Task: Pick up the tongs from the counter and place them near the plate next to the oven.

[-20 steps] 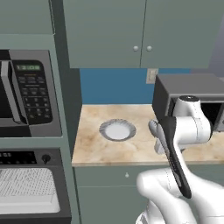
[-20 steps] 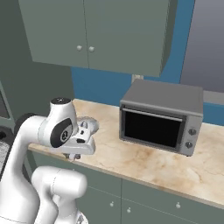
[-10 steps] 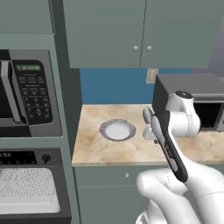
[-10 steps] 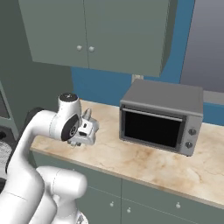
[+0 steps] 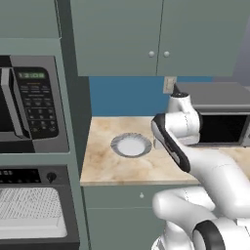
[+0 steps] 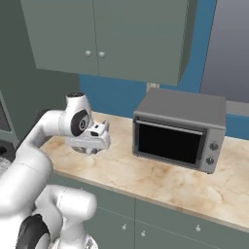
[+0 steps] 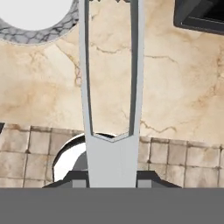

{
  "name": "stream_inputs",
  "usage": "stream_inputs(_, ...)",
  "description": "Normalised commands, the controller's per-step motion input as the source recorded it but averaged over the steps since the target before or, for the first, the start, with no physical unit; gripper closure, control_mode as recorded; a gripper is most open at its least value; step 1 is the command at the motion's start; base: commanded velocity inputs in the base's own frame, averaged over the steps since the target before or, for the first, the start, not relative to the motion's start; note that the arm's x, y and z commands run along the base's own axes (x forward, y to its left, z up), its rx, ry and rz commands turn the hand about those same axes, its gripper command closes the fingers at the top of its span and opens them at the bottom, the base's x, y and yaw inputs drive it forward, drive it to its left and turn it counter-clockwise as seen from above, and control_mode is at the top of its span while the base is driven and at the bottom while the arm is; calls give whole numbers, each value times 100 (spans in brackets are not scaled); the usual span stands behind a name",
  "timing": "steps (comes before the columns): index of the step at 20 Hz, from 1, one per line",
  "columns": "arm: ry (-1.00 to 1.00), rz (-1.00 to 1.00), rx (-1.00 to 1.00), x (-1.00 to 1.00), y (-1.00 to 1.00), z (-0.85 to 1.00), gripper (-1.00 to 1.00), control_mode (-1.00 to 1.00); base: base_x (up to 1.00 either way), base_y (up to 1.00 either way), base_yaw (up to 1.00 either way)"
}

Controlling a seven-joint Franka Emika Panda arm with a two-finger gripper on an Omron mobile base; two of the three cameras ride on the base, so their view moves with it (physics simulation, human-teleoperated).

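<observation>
1. The pincer (image 6: 99,138) is clamped on the tongs (image 7: 111,87), gripping them at their joined, rounded end; in the hand view the two slim silver-grey arms run straight up from the pincer to the top edge of the picture.
2. The tongs hang above the beige marble-patterned bench (image 7: 175,87), lifted off it, with their tips pointing toward the back wall.
3. In the hand view the plate sits at the upper left, its grey patterned rim just beside the left arm of the tongs; whether the two touch cannot be told.
4. In the left base view the plate (image 5: 130,145) lies on the bench (image 5: 112,166) just left of the robot's hand, near the tall cabinet column that carries the microwave (image 5: 29,105) and, below it, the wall oven (image 5: 34,205).
5. A boxy grey toaster oven (image 6: 180,129) stands on the bench (image 6: 160,177) to the right of the pincer, well apart from the plate.
6. Grey-green wall cabinets (image 6: 104,36) hang above.
</observation>
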Motion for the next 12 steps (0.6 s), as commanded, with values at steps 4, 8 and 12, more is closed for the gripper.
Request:
stream_inputs(4,10,0,-6,17,-29,-79,100,-100,0,0,0)
stream_inputs(8,0,0,4,0,-27,-83,100,-100,0,0,0)
stream_inputs(12,-21,0,15,1,0,-11,100,-100,0,0,0)
